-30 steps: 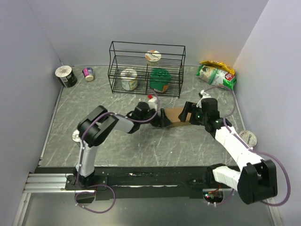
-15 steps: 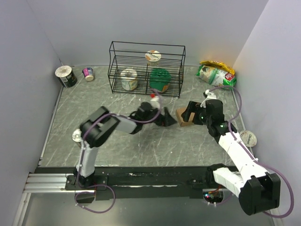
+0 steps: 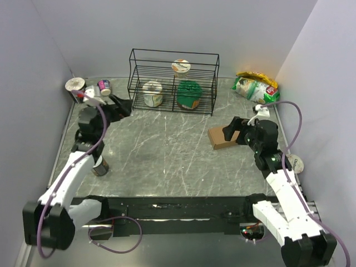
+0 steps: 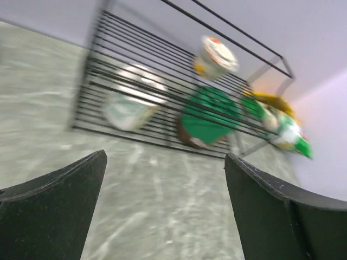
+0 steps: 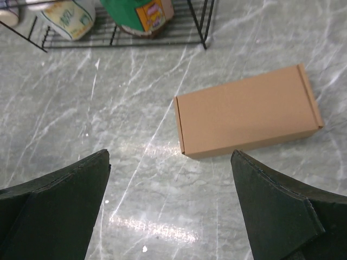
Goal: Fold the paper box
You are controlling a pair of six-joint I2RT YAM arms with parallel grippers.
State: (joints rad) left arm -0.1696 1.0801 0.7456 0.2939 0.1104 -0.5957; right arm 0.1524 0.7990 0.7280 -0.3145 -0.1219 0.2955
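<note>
We find the plain brown cardboard paper box (image 3: 219,139) (image 5: 246,118) folded into a closed oblong box. It lies flat on the grey marbled table top (image 3: 167,161), on the right half, a little nearer than the right end of the black wire rack (image 3: 173,82) (image 4: 162,108).

The right gripper (image 3: 232,129) (image 5: 169,157) hangs over the box's right end in the top view. In its wrist view its two black fingers (image 5: 54,195) are spread wide with nothing between them, and the box sits beyond them, closer to the right finger and clear of both.

The left gripper (image 3: 119,105) (image 4: 165,157) is well apart from the box, at the far left of the table, just beside the rack's left end. Its fingers (image 4: 54,195) are likewise spread and empty, and they point toward the rack.

Inside the rack we see a white printed cup (image 3: 152,93) on the left, a green container (image 3: 189,95) on the right and another white cup (image 3: 181,67) on the upper shelf. Green and yellow snack bags (image 3: 256,86) lie in the far right corner. A dark can (image 3: 78,90) and a small pink cup (image 3: 104,87) are in the far left corner.
</note>
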